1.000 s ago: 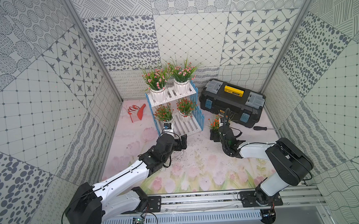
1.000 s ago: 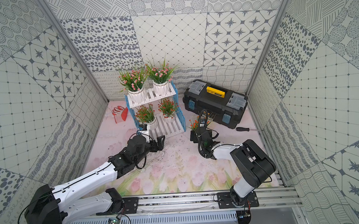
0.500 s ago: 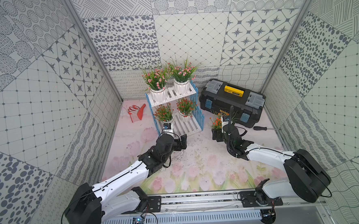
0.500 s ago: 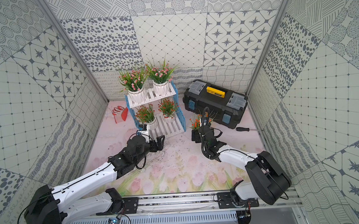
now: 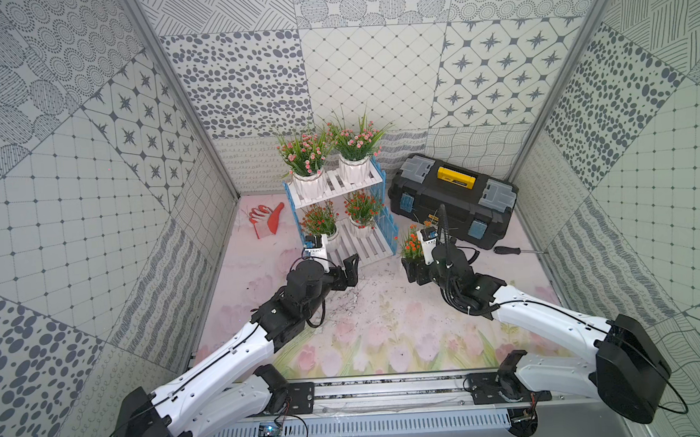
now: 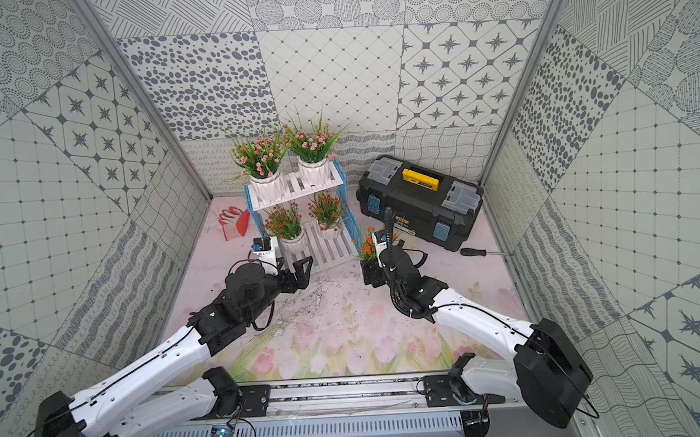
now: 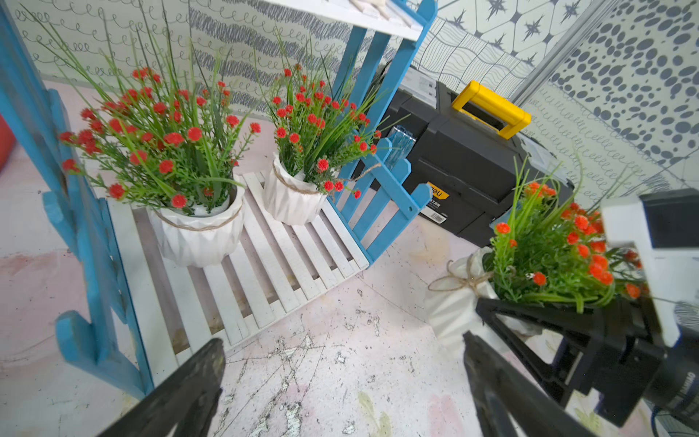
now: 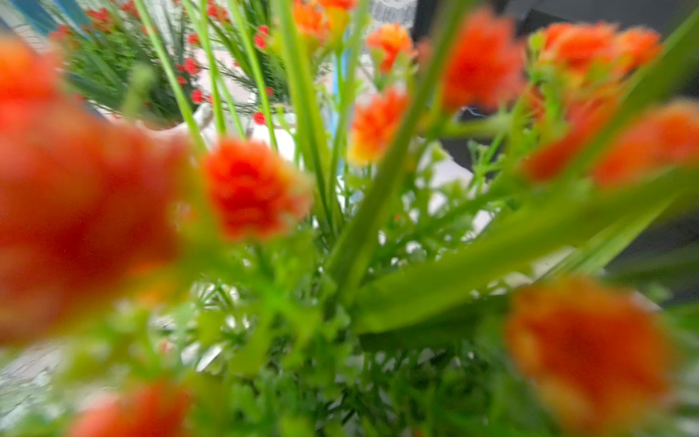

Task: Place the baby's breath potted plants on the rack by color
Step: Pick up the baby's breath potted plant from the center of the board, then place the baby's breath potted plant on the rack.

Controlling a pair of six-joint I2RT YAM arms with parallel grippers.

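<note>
My right claw (image 5: 413, 270) is clasping the orange-red plant (image 5: 410, 247) by its ribbed white pot, stems pointing up; left claw (image 7: 340, 348) is gaping.

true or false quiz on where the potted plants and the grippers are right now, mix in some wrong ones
1. Two pink plants stand on the top shelf of the rack. True.
2. All three orange-red plants sit on the lower shelf. False: two orange-red plants sit there; the third plant is off the rack, at the right gripper.
3. The left gripper is shut on a pot. False: it is open and empty, in front of the rack.
4. A screwdriver lies on the floor beside the toolbox. True.
</note>
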